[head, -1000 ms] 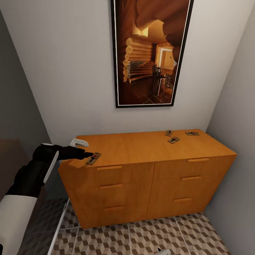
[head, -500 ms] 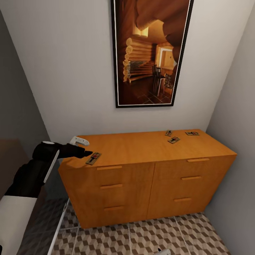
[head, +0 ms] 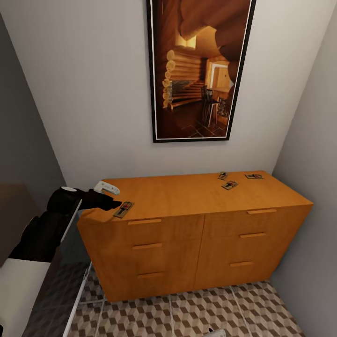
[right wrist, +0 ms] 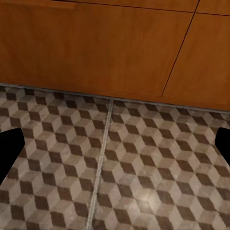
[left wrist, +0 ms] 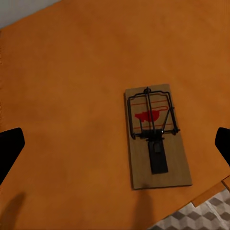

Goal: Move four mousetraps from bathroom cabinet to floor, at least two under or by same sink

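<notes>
The orange-brown cabinet [head: 187,196] stands against the wall. One mousetrap [head: 123,208] lies near its top's front left corner. Three more mousetraps [head: 229,185] [head: 223,176] [head: 253,176] lie at the back right. My left gripper [head: 113,197] hovers open just left of the near trap. In the left wrist view that mousetrap [left wrist: 155,136] lies flat on the cabinet top [left wrist: 72,96], between the spread fingertips [left wrist: 9,149] and untouched. My right gripper [right wrist: 115,148] hangs low and open over the bathroom floor [right wrist: 143,167], facing the cabinet's drawer fronts [right wrist: 96,48]. The sink is out of view.
A tall framed picture [head: 199,70] hangs above the cabinet. Grey walls close in on both sides, the right one [head: 313,140] touching the cabinet's end. Cube-patterned floor tiles [head: 187,313] run in front of the drawers. A dark piece of furniture [head: 11,210] stands at far left.
My left forearm has risen slightly and edged toward the cabinet. The gripper stays open beside the near mousetrap. The traps have not moved.
</notes>
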